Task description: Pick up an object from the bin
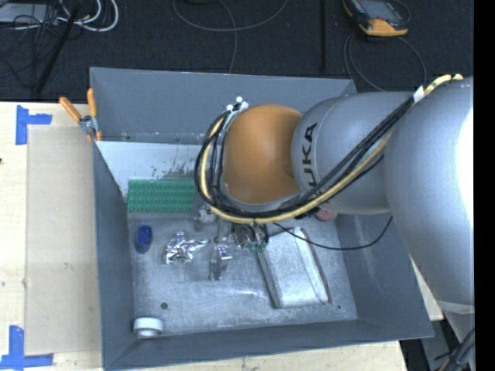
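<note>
The gripper (pixel 219 261) hangs low over the grey floor of the bin (pixel 232 315), near the middle. Its upper part is hidden under the arm's orange cover (pixel 259 153). How far the jaws stand apart cannot be told from this angle, and nothing can be seen held between them.

Just beside the jaws, toward the view's left, lies a crumpled silver piece (pixel 181 250) that looks like foil. It is the thing closest to them. Whether the gripper touches it cannot be told.

Farther out on that same side, past the silver piece, a small blue object (pixel 143 239) rests on the floor, clear of the foil. Above the foil and the blue object, against the foot of the bin's far sloping wall, lies a green ridged block (pixel 161 195), flat and lengthwise along the wall.

On the other side of the jaws, toward the view's right, a clear flat tray (pixel 295 275) lies at a slant on the floor, near the gripper but apart from it.

Well away from the jaws, in the near left corner of the bin, sits a white ring (pixel 148 327).

Black and yellow cables (pixel 209 168) loop round the orange cover, and the silver arm (pixel 363 161) runs off to the view's right.
</note>
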